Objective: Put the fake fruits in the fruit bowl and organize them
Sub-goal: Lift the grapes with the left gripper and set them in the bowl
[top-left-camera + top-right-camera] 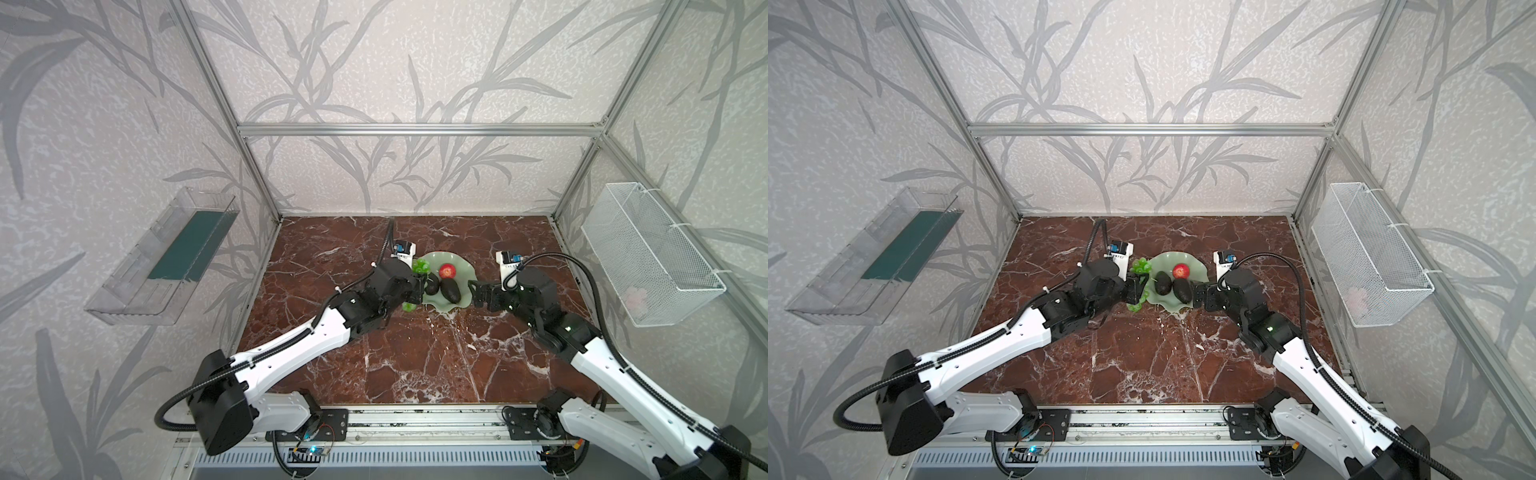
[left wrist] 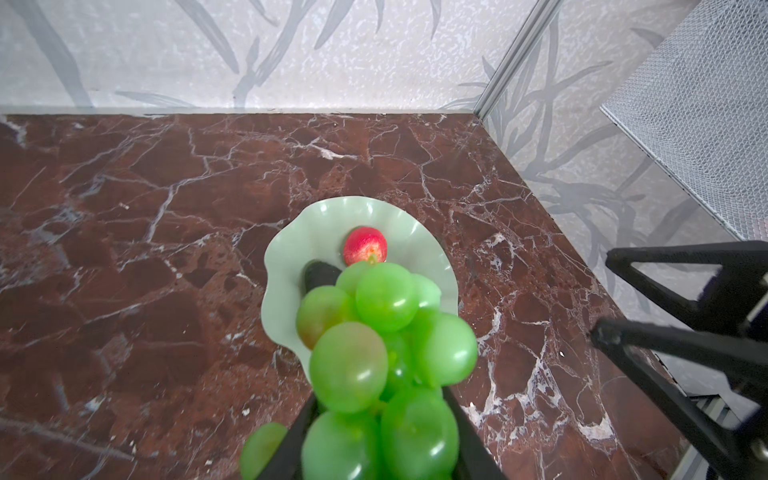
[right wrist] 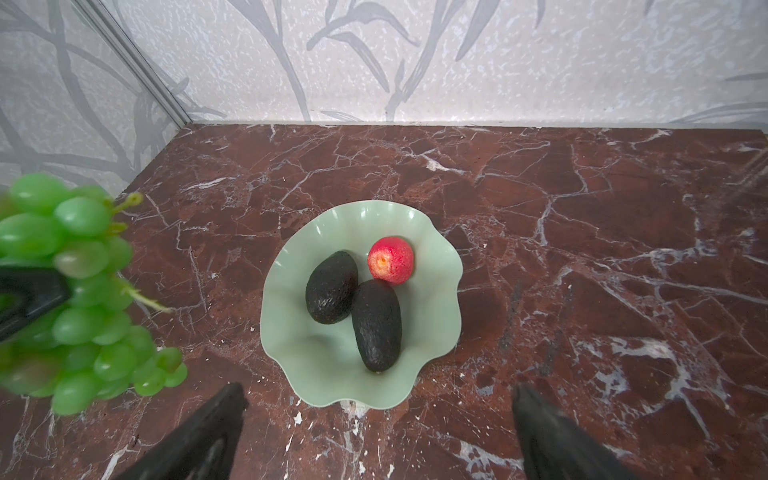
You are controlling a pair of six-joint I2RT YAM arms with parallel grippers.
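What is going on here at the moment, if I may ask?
The robot is filling a bowl with fake fruit. Two avocados and an apple already lie in it. The left end effector is shut on the grapes, held up beside the bowl's edge and not yet in it. The right end effector is open and empty, on the opposite side of the bowl.

The blurred grapes (image 2: 374,365) hide most of an avocado (image 2: 319,275).
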